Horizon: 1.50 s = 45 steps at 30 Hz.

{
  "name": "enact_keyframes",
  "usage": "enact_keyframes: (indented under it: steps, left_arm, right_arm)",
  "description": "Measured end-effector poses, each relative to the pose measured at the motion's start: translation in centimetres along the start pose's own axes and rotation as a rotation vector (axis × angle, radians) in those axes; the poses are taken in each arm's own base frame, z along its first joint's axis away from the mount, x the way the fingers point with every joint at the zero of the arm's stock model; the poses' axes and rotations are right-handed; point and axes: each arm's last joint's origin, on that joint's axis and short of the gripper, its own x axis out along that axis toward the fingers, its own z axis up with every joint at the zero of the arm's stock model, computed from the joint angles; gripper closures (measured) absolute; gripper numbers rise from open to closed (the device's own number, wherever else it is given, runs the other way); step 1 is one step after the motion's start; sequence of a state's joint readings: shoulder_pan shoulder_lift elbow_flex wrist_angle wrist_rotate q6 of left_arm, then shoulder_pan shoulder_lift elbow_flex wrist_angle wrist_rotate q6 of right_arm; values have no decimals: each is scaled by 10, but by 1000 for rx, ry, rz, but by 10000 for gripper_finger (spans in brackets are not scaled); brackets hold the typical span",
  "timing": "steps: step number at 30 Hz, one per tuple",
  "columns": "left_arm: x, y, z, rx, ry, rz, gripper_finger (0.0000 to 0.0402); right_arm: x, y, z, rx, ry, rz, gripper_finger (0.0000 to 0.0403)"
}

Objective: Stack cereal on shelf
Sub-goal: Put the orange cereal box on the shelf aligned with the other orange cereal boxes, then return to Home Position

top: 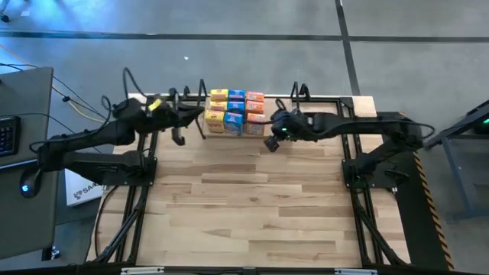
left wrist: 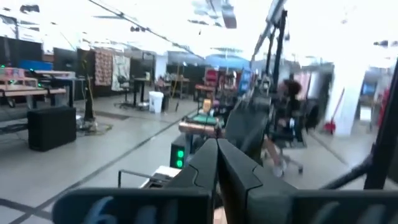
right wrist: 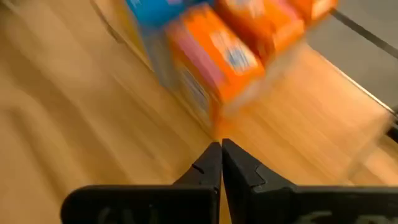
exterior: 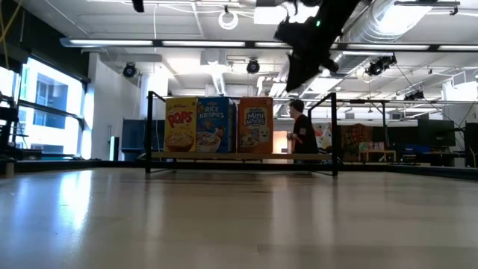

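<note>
With the cereal [top: 235,111] already packed on the shelf [top: 306,98] at the table's far edge, I lift both empty, closed grippers, left gripper [top: 200,114] and right gripper [top: 270,143], clear without nudging boxes.

Light wood surface [top: 252,206] w/ black frame rails [top: 130,214] at both sides. Keyboard [top: 6,136] on a grey desk [top: 30,92] nearby. Person [exterior: 302,134] stands in the room behind, perhaps near a red bench [exterior: 373,155].

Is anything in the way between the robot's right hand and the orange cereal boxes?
Nothing visible is. The right end effector is shut, just beside the orange cereal boxes on the shelf, with only bare wooden table between them.
</note>
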<state>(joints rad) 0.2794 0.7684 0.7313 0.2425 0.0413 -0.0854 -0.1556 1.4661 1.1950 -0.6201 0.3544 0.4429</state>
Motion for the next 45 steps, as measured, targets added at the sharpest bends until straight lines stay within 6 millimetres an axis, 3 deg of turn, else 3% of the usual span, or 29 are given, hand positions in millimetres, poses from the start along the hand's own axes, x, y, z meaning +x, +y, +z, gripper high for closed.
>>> enact_keyframes:
  steps: [5, 10, 18, 34, 39, 45]
  left_arm:
    - [-14, -1, 4, -39, -54, -3, 400]
    - [-21, -2, 9, -39, -81, -29, 401]
    - [-25, -3, 13, -36, -98, -38, 401]
    - [-26, -4, 12, 9, -89, -62, 401]
    - [-29, -7, 7, -19, -63, -183, 401]
    - [-44, -11, -35, -200, -184, -234, 401]
  right_arm:
    - [38, 2, -4, -77, 116, -96, 403]
    - [57, 5, 0, -110, 118, -126, 403]
    - [60, 10, 7, -100, 53, -88, 403]
    - [60, 9, 13, -161, -24, -172, 403]
    - [39, 4, 16, -170, -27, -123, 403]
    - [-9, -6, 25, -127, -77, 34, 403]
